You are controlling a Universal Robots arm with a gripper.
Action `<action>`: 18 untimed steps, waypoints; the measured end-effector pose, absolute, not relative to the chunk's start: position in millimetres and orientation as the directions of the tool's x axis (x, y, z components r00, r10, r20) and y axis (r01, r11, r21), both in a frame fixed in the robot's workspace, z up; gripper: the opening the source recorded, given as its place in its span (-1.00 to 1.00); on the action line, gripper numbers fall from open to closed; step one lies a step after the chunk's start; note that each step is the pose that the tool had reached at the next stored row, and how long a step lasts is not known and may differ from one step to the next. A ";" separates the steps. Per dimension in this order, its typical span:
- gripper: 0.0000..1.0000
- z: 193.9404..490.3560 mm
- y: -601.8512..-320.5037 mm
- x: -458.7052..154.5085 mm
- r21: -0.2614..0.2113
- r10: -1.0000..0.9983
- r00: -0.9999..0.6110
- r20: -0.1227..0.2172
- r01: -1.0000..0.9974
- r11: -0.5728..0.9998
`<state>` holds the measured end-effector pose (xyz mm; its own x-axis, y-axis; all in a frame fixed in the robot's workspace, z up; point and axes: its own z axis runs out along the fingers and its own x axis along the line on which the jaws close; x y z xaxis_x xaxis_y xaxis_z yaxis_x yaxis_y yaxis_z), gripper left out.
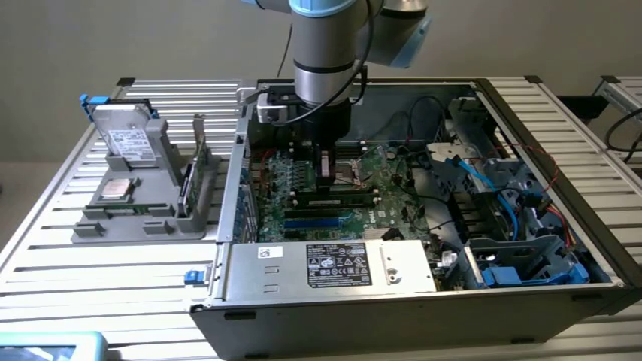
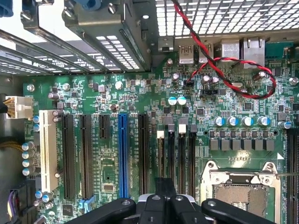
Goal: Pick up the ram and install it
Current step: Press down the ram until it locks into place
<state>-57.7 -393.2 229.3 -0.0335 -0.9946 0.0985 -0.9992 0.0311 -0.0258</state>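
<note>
My gripper (image 1: 329,179) hangs inside the open computer case (image 1: 522,293), just above the long black memory slots (image 2: 176,154) of the green motherboard (image 2: 117,93). Its fingers (image 2: 160,186) are pressed together, and I see nothing between them. The ram (image 1: 201,167), a thin green stick, stands on edge in the grey holder (image 1: 150,218) outside the case, at the exterior view's left and well apart from the gripper. One of the slots under the gripper (image 2: 166,189) already holds a memory stick in the wrist view.
The holder also carries a hard drive (image 1: 128,139) and a square silver processor chip (image 1: 114,189). Next to the slots is the open processor socket (image 2: 243,193). A red-black twisted cable (image 2: 224,65) crosses the board. Drive cages and blue cables (image 1: 512,203) crowd the case's right side, with the power supply (image 1: 336,265) in front.
</note>
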 end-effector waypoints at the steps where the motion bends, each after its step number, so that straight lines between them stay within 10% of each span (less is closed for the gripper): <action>1: -0.79 231.5 -393.4 -56.9 -0.025 -0.994 -0.034 0.099 -0.999 0.031; 18: -0.79 238.7 -393.5 -27.0 -0.025 -0.994 -0.035 0.099 -0.999 0.032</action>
<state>-27.0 -393.5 238.7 -0.0346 -0.9945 0.0993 -0.9992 0.0323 -0.0253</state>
